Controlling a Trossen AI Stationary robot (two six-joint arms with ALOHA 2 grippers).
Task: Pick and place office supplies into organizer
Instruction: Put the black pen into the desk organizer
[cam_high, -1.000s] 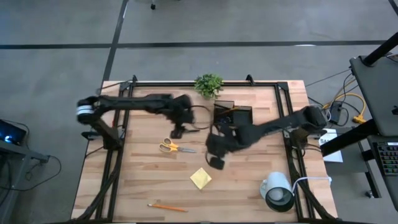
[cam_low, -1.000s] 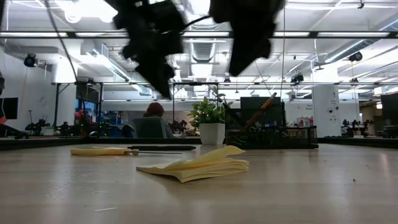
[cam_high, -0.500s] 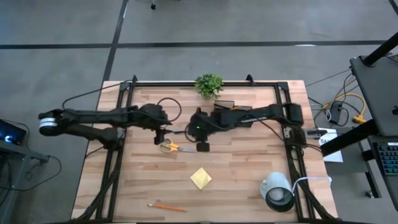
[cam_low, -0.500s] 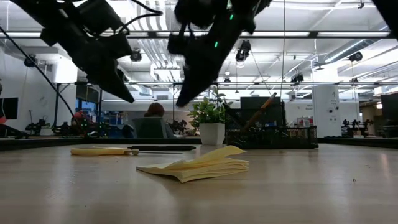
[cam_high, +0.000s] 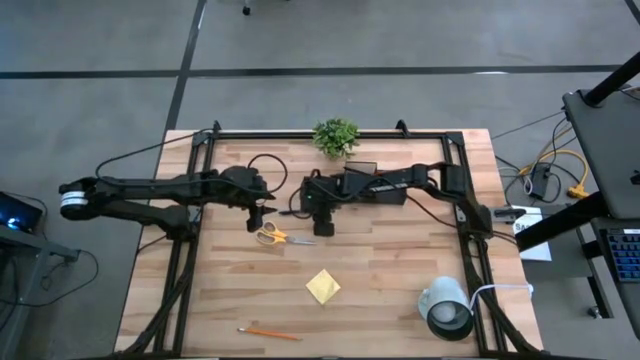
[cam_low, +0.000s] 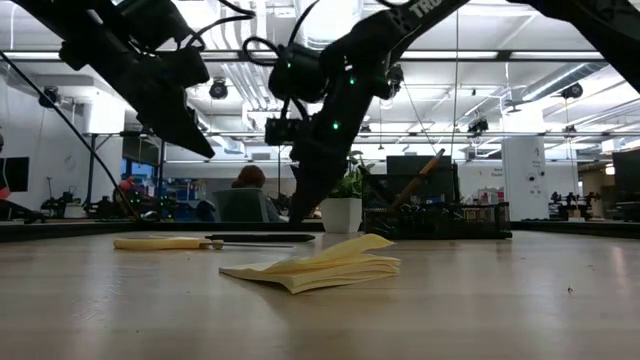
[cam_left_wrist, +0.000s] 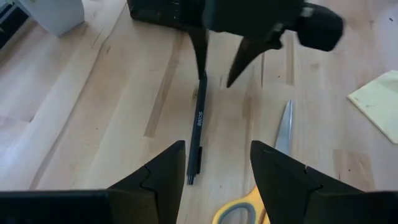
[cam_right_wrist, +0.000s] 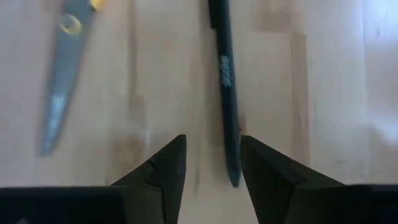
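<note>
The dark pen lies flat along the board's grain beside the scissors, its far end between the right gripper's parted fingers.

both end effectors hang open, close together mid-table.
</note>
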